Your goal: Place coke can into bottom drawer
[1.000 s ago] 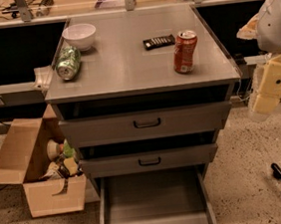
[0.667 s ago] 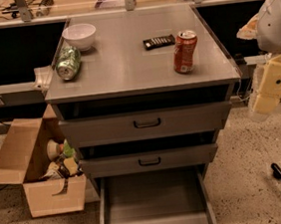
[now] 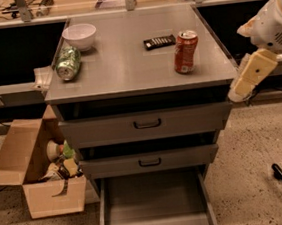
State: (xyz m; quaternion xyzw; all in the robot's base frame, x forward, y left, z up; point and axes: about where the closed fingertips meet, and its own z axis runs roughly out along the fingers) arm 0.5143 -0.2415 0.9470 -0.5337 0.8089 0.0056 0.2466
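While the gripper hangs just off the cabinet's right front corner, level with its top edge, it is open. Left of it and apart from it, the coke can stands upright on the cabinet top, just beside a flat black object. A green can lies near a white bowl. Below, the bottom drawer is pulled out.

Countertop carries coke can, bowl; gripper beside it.
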